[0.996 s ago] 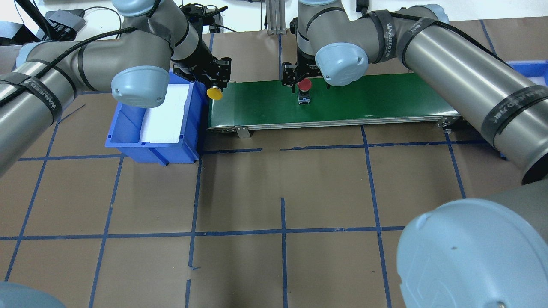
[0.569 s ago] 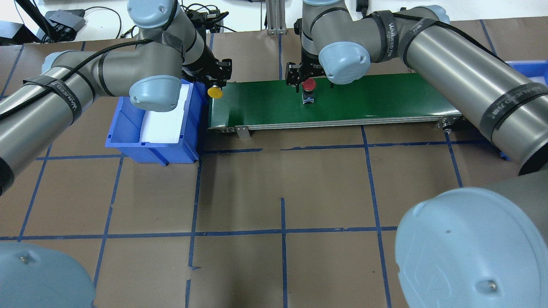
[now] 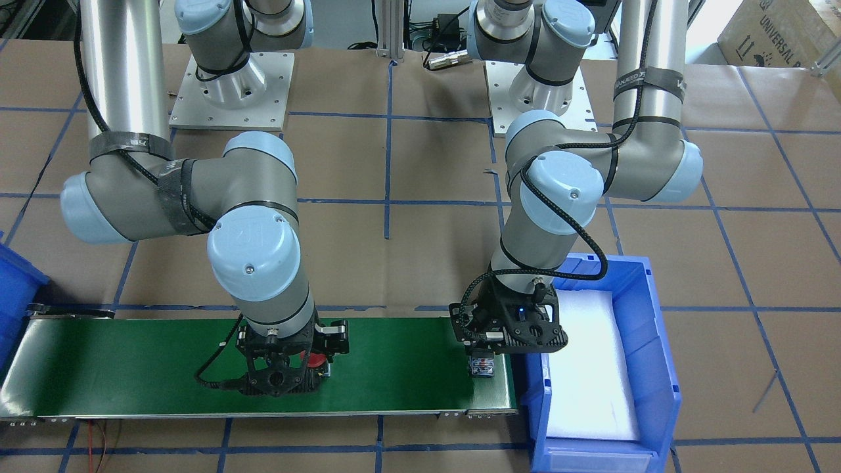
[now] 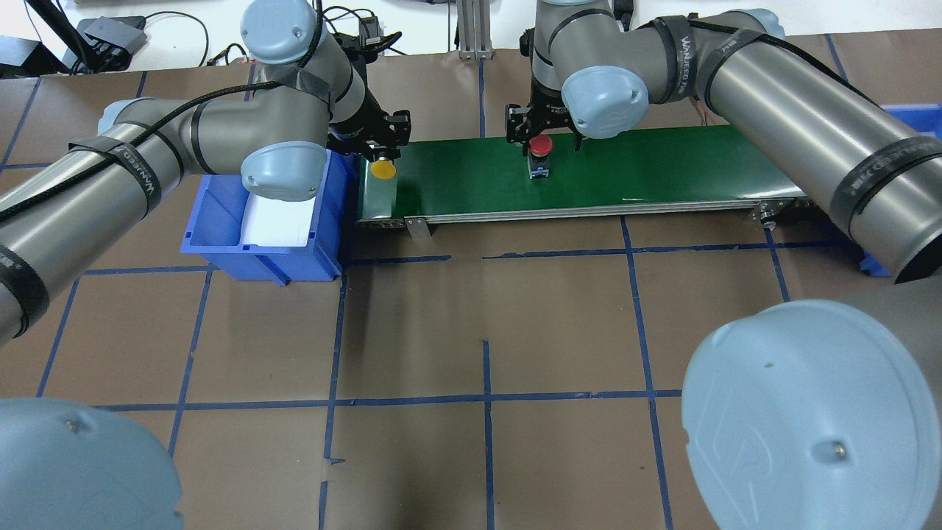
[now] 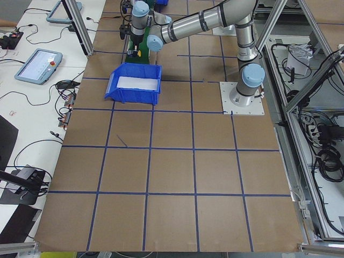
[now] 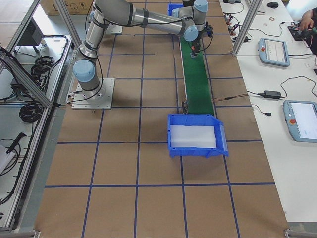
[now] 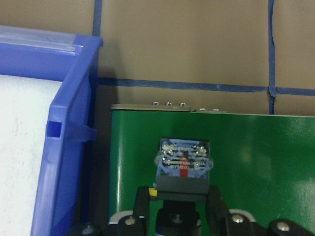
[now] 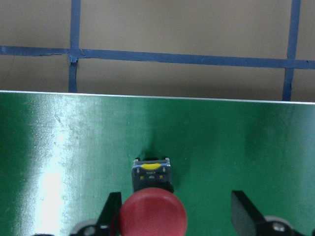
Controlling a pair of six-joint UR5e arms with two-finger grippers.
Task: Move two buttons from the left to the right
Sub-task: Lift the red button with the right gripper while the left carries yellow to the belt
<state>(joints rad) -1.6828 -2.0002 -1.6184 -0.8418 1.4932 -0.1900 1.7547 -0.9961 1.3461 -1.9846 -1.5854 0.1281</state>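
Note:
The yellow-capped button (image 4: 383,169) is held in my left gripper (image 4: 383,152), which is shut on it over the left end of the green conveyor belt (image 4: 662,165). The left wrist view shows its black body (image 7: 182,164) between the fingers (image 7: 216,206), just past the blue bin's wall (image 7: 64,162). The red mushroom-capped button (image 4: 542,145) stands on the belt near the middle. My right gripper (image 4: 542,135) is open around it; in the right wrist view the red cap (image 8: 153,211) sits between the spread fingers (image 8: 246,211), nearer the left one.
A blue bin (image 4: 213,235) with white foam lining stands against the belt's left end. A second blue bin (image 4: 909,118) sits beyond the belt's right end. Brown table paper with a blue tape grid (image 4: 486,401) surrounds the belt.
My left gripper has lowered the yellow button over the belt's end. The red button and my right gripper have both shifted right along the belt.

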